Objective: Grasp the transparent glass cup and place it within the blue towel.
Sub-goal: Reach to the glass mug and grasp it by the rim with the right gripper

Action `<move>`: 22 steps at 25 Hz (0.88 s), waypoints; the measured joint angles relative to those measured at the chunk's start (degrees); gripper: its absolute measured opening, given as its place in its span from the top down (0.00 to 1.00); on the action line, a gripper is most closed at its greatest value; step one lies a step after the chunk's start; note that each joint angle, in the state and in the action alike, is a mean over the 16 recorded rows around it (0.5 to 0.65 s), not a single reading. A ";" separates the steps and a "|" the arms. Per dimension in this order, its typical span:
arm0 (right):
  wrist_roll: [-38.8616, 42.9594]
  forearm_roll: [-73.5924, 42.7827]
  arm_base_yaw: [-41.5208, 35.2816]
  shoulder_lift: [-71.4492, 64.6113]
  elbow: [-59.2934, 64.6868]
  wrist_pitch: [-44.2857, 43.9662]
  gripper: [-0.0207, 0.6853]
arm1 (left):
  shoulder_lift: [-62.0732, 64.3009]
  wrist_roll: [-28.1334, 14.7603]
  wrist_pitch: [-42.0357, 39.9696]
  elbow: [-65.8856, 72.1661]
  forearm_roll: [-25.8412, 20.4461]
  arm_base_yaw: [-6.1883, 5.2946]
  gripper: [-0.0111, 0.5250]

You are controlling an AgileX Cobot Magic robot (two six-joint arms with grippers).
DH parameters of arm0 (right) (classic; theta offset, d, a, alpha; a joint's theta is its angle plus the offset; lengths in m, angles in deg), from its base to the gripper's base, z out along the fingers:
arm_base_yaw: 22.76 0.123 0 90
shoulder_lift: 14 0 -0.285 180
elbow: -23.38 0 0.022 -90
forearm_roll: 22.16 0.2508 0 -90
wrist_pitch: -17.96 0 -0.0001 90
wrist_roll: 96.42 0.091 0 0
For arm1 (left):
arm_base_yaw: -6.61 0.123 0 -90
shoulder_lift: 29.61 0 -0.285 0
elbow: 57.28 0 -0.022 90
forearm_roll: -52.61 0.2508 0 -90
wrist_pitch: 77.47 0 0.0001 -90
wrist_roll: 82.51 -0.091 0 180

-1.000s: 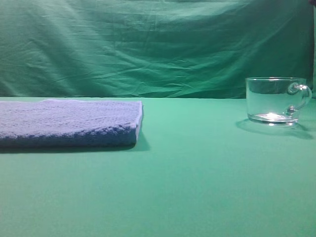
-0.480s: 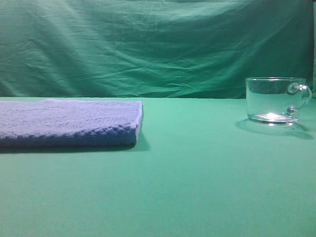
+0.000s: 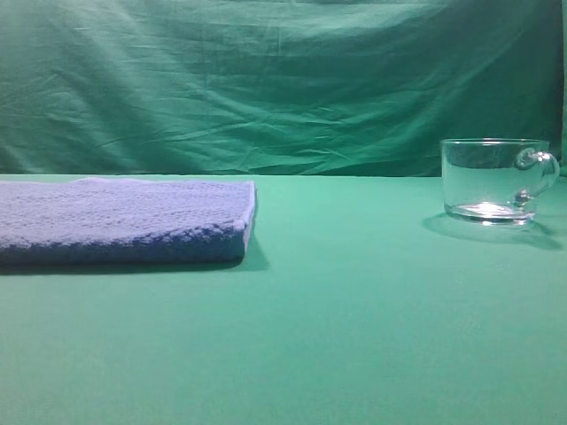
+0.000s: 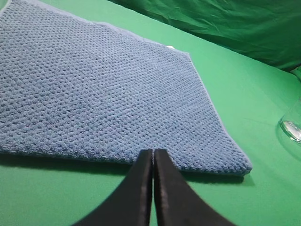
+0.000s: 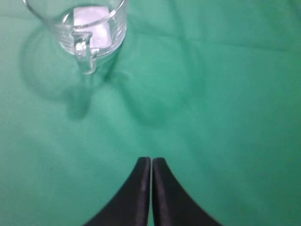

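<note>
my right gripper (image 5: 151, 162) is pressed together, empty, with the glass mug (image 5: 77, 21) at eleven o'clock, handle facing me. my left gripper (image 4: 153, 155), also together, waits by the blue towel (image 4: 94, 89), the drop spot.

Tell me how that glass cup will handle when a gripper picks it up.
The glass cup looks smooth and clear, so probably slippery between pads. Its thick base suggests some weight for its size. Wide and squat, it seems unlikely to tip; the small handle would likely stop it rolling far.
</note>
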 joint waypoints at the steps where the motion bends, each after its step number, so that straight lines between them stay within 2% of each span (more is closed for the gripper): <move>1: -2.09 2.31 0.34 -0.37 -1.45 -2.46 0.97 | 0.00 0.00 0.00 0.00 0.00 0.00 0.98; 7: -9.52 10.57 1.15 -5.13 -10.94 -13.67 0.96 | 0.00 0.00 0.00 0.00 0.00 0.00 0.98; 11: -12.17 12.93 1.20 -10.74 -17.10 -18.22 0.89 | 0.00 0.00 0.00 0.00 0.00 0.00 0.98; 14: -13.86 14.19 1.22 -15.82 -21.23 -20.64 0.77 | 0.00 0.00 0.00 0.00 0.00 0.00 0.98; 22: -16.59 16.42 1.28 -28.36 -28.60 -21.82 0.36 | 0.00 0.00 0.00 0.00 0.00 0.00 0.98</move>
